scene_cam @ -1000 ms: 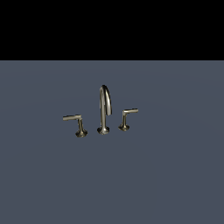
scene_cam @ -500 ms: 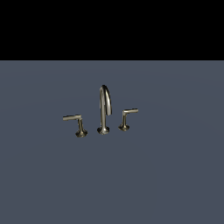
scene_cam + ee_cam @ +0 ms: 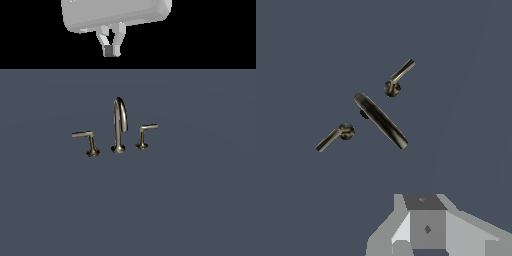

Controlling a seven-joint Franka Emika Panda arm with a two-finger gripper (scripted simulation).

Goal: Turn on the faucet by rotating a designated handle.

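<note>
Brass-grey metal with a dull shine makes up the faucet [image 3: 118, 127], which stands on a flat slate-blue surface [image 3: 200, 210] near the middle of the exterior view. Its spout [image 3: 119, 120] is a tall, thin tube bent into a smooth arch over a small flared foot. On either side stands an L-shaped lever, each a short post with a straight bar on top. The handle [image 3: 144, 135] with the shorter bar is on the exterior view's right, just beside the spout but apart from it; the larger lever [image 3: 87, 142] stands on the exterior view's left, a little farther off.

From the wrist view the spout [image 3: 381, 120] reads as a dark slanted bar between the two levers, seen from above.

High over the set, well apart from it, hangs the pale grey, blocky wrist of the arm [image 3: 117, 15], pointing down. The gripper [image 3: 111, 51] hangs below it with its two slim fingers [image 3: 119, 42] drawn close, tips nearly meeting and holding nothing.
</note>
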